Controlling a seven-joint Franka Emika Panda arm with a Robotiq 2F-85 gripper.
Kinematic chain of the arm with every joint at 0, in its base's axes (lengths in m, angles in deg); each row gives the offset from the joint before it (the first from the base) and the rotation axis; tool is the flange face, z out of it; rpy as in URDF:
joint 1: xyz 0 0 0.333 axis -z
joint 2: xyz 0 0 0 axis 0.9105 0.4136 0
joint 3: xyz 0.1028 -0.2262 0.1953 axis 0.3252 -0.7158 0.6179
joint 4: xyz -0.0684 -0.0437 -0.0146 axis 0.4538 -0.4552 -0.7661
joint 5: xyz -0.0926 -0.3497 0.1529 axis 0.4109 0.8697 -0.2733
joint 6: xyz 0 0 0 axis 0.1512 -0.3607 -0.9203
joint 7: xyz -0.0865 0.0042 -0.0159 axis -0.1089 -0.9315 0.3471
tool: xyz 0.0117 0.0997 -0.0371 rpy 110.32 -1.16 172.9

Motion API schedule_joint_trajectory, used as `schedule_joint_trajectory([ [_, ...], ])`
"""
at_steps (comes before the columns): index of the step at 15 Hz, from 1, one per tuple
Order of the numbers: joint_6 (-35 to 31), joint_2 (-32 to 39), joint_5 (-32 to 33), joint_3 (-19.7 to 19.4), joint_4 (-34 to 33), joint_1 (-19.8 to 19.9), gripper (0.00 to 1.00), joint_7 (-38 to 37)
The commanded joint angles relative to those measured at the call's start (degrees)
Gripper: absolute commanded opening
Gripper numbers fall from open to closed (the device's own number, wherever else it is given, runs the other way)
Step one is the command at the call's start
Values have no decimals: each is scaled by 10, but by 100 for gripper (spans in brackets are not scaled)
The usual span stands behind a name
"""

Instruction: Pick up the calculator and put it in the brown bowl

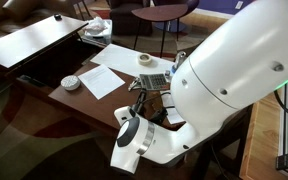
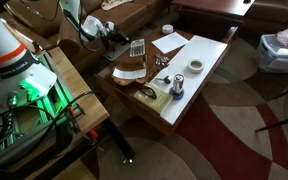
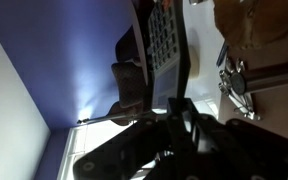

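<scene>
The grey calculator [image 2: 137, 48] is clamped by its edge in my gripper [image 2: 122, 42] and held above the brown table. It also shows in an exterior view [image 1: 154, 79] next to the gripper [image 1: 141, 88]. In the wrist view its keys [image 3: 167, 45] run away from the shut fingers [image 3: 170, 100]. The light-brown bowl [image 2: 129, 72] sits on the table just below and beside the calculator. It appears at the top right of the wrist view [image 3: 249, 25]. My white arm hides the bowl in one exterior view.
White paper sheets [image 1: 104, 80] [image 2: 169, 42] lie on the table. A small white round dish [image 1: 71, 82] and a tape roll [image 1: 145, 60] [image 2: 196, 66] stand nearby. A key bunch [image 2: 162, 62] [image 3: 234, 82] and a small cup [image 2: 176, 88] lie near the bowl.
</scene>
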Motion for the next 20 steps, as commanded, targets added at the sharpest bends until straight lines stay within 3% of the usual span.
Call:
schedule_joint_trajectory([
  [1,0,-1,0,18,1,20,9,-1],
  [4,-16,-2,-17,26,5,37,9,-1],
  [5,-17,-2,-18,27,5,37,2,-1],
  [14,-6,-1,-24,29,41,57,2,-1],
  [20,-83,-3,-18,52,81,89,2,31],
])
